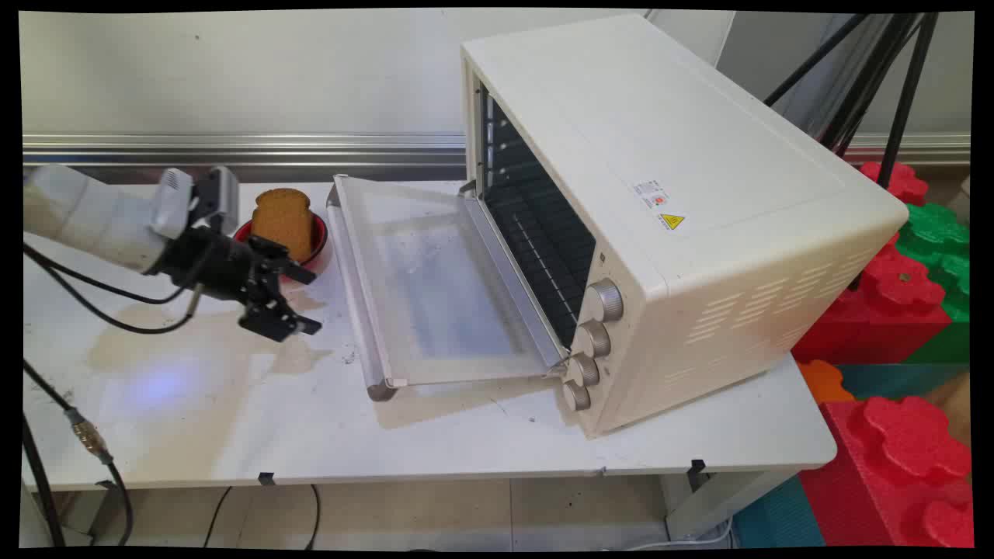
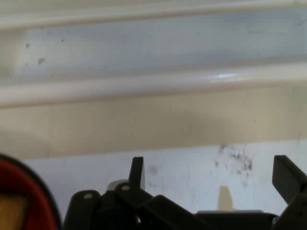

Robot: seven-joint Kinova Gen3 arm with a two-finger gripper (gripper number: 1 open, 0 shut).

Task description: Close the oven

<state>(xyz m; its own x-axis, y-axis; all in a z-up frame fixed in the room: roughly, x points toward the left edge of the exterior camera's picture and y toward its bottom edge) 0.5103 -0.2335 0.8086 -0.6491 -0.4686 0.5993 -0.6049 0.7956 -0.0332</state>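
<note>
My black gripper hangs low over the white table, open and empty, pointing right toward the lowered glass door of the cream toaster oven. A slice of brown bread stands in a red bowl just behind the gripper. In the hand view the two fingertips stand wide apart with nothing between them, facing the door's handle bar. The red bowl's rim shows at the lower left there.
The oven's dark inside with its wire rack is open to view. Control knobs line the front right. Red and green foam blocks stand right of the table. Black cables trail from the arm at left.
</note>
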